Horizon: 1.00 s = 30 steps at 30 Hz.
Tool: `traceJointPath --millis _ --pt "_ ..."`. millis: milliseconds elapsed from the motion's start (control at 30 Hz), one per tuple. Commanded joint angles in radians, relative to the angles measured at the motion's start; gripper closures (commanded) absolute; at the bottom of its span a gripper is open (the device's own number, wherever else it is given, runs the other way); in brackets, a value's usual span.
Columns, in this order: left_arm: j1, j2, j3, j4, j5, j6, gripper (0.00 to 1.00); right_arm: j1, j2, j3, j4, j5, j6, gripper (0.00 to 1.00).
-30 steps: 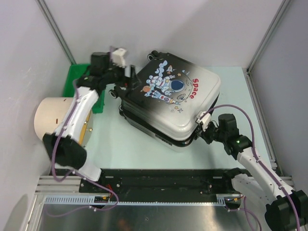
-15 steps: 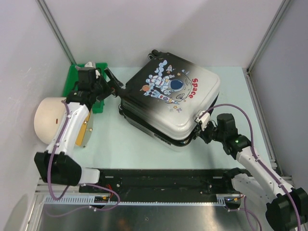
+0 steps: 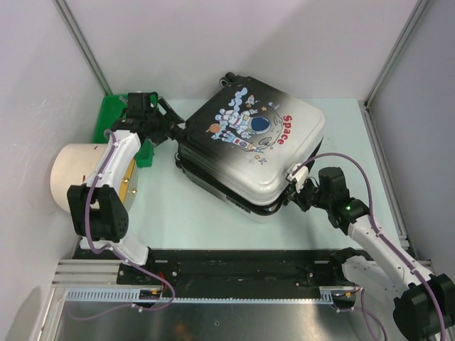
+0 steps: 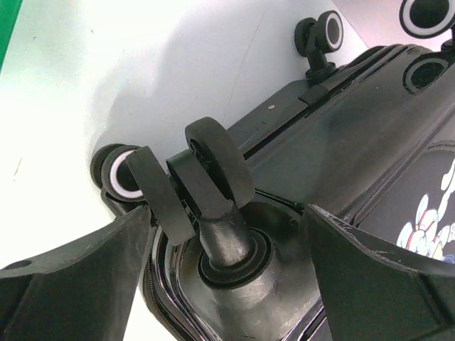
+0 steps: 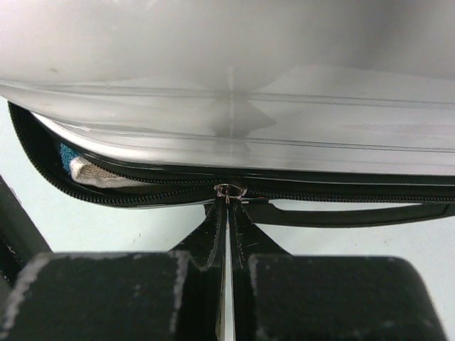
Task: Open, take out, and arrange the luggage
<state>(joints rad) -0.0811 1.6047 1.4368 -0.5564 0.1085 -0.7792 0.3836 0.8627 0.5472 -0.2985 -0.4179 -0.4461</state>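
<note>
Pale tabletop (image 3: 186, 207): right gripper (image 5: 227, 204) pinches the metal zipper pull (image 5: 229, 190) of the black-to-white hard-shell suitcase (image 3: 238, 167); left gripper (image 4: 226, 213) gapes empty around its black wheel (image 4: 222, 162). Unbraced, it may slide, shedding the pull.

The luggage (image 3: 249, 153) fills the middle of the counter (image 3: 192, 213), its far corner close to the back wall. On the left, a green tray (image 3: 112, 117) and a cream cylinder (image 3: 75, 177) crowd the side wall, leaving a narrow lane where the left gripper (image 3: 176, 131) straddles a wheel (image 4: 213, 170). Bare counter lies open along the near edge and at far right.
</note>
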Motion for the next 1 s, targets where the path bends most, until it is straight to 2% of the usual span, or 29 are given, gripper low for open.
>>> traceJointPath --millis 0,300,400,500,533,600,633,700,733,967 --pt "0.009 0.040 0.063 0.033 0.036 -0.038 0.08 0.020 0.027 0.005 0.150 -0.005 -0.014 1.00" --pt "0.030 0.092 0.080 0.056 0.098 -0.060 0.19 0.029 0.030 0.005 0.157 -0.006 -0.011 1.00" --pt "0.030 0.104 0.082 0.065 0.121 -0.057 0.26 0.035 0.033 0.007 0.165 0.004 -0.008 1.00" --pt "0.035 0.104 0.070 0.079 0.138 -0.054 0.40 0.037 0.030 0.007 0.171 0.031 -0.011 1.00" --pt "0.040 0.104 0.063 0.084 0.154 -0.051 0.53 0.037 0.030 0.007 0.171 0.039 -0.019 1.00" --pt "0.050 0.103 0.056 0.095 0.166 -0.038 0.66 0.020 0.030 0.007 0.174 0.086 -0.032 1.00" --pt "0.059 0.103 0.054 0.098 0.169 -0.029 0.81 0.000 0.029 0.005 0.183 0.088 -0.040 1.00" --pt "0.072 0.109 0.051 0.098 0.175 0.001 0.96 -0.084 0.029 0.007 0.215 0.062 -0.065 1.00" --pt "0.078 0.110 0.051 0.096 0.190 0.012 1.00 -0.119 0.033 0.007 0.228 0.041 -0.078 1.00" --pt "0.078 0.141 0.083 0.096 0.253 0.196 1.00 -0.469 0.160 0.014 0.429 -0.223 -0.264 1.00"
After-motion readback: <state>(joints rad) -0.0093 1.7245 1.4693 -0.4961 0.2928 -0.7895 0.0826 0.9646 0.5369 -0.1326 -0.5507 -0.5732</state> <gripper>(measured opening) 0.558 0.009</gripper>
